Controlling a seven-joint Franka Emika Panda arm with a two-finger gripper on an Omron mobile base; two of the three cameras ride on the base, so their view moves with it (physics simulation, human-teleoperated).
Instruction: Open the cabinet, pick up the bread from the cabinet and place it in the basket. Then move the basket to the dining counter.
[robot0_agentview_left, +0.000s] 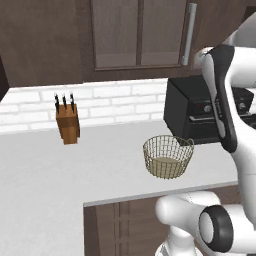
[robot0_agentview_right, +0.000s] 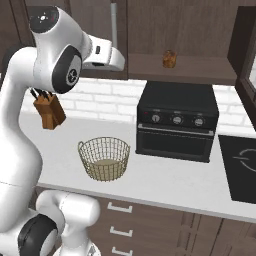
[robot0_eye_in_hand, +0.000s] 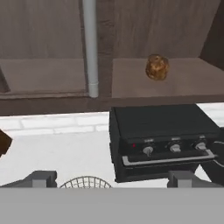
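The gripper (robot0_eye_in_hand: 112, 177) hangs with its jaws spread wide and nothing between them, raised in front of the cabinet (robot0_eye_in_hand: 157, 39). Straight ahead of it, on the open cabinet shelf, sits the bread (robot0_eye_in_hand: 157, 67) (a small lumpy roll), above the black toaster oven (robot0_eye_in_hand: 162, 140). The basket (robot0_agentview_right: 104, 158) stands on the white counter (robot0_agentview_right: 165, 185), just left of the oven, with the knife block (robot0_agentview_right: 48, 111) further left.

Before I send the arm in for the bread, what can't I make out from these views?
- Basket: hand view shows just its rim, cut off by the gripper's grey body.
- Toaster oven: left base view, right side behind the arm.
- Knife block: right base view, partly behind the arm.
- Bread: small, its resting contact unclear.
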